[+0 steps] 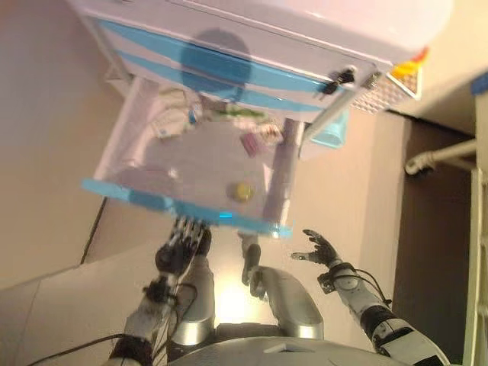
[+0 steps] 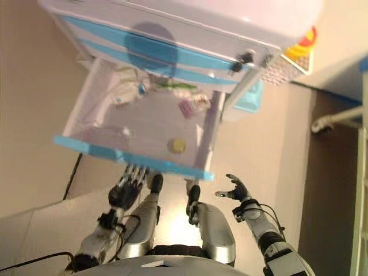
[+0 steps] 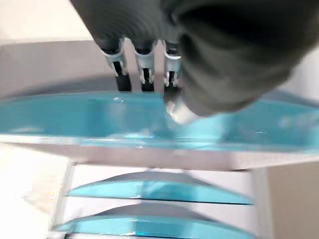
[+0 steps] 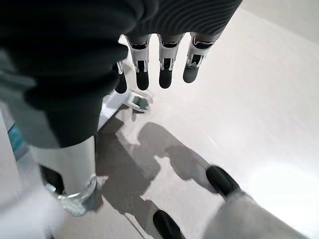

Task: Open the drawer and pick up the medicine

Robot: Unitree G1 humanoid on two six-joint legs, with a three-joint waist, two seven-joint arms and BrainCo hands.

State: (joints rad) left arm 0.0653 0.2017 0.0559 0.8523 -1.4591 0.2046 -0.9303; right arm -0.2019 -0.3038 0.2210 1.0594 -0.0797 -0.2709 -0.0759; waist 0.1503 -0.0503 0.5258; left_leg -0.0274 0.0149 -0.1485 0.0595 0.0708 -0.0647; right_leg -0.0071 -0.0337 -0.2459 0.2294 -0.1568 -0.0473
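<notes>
The white cabinet's drawer (image 1: pixel 152 200) with a blue front stands pulled out. Inside lie a small purple box (image 1: pixel 251 143), a round yellow item (image 1: pixel 242 191), white packets (image 1: pixel 169 122) and a green packet (image 1: pixel 240 112). My left hand (image 1: pixel 181 244) is below the drawer front. Its fingers (image 3: pixel 144 64) are hooked behind the blue edge and the thumb presses on the front. My right hand (image 1: pixel 319 248) hangs open and empty in the air, lower right of the drawer, with straight fingers (image 4: pixel 164 64) over the floor.
Closed blue-fronted drawers (image 1: pixel 221 69) sit above the open one, and others show in the left wrist view (image 3: pixel 154 191). A light blue object (image 1: pixel 332 131) and a white mesh basket (image 1: pixel 393 88) stand right of the cabinet. A white pipe (image 1: pixel 442 156) runs at the far right.
</notes>
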